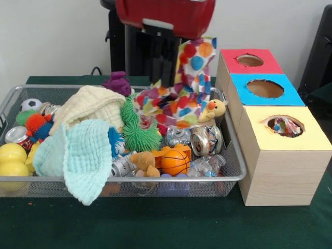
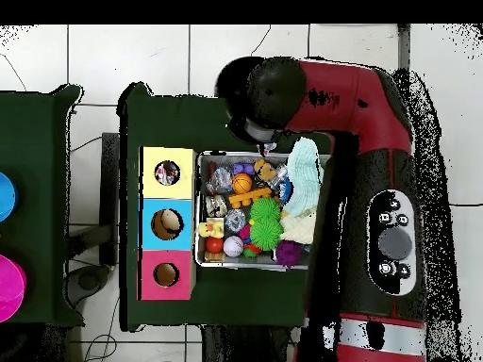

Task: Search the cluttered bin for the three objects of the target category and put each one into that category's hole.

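Silver wire mesh forms the bin, a wide shallow tray that fills the left and middle of the front view. Over its near side the gripper hangs as a dark block under the red arm, and a soft white cloth with red, blue and yellow patches drapes up beside it. The gripper pinches that cloth. The cloth's lower end hangs crumpled just below. To the right stand three pale wooden boxes; the nearest has a yellow top with a rough round hole, and printed fabric already shows inside it. By that, you are likely on the second cloth, mid-lift. The next move calls for carrying it right, over the yellow hole, clear of the blue-topped one.

From overhead, the arm covers one end of the bin, so the lifted cloth is mostly hidden. The yellow hole sits just beside the bin. A mint waffle cloth lies bunched by the arm.
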Tool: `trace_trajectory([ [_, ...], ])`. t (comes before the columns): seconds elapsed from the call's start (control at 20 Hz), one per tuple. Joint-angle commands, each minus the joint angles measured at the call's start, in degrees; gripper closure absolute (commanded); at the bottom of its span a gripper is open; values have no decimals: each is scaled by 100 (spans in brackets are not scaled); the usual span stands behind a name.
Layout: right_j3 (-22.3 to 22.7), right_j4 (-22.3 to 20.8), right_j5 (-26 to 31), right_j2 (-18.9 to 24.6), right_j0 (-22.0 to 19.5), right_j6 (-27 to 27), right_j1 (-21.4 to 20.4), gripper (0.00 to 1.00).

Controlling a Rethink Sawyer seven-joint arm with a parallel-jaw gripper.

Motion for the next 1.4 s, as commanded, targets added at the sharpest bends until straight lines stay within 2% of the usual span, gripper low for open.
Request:
trace_trajectory([
  [0.05,842,340,512,-149,163,1084,-7,100],
  [0.45,978,977,410,-271,349,1798,152,100],
  [0.95,975,1324,341,-680,670,2101,183,100],
  [1.15,1225,1564,49,-815,810,2254,188,100],
  [1.4,1284,1821,-80,-907,942,2316,262,100],
])
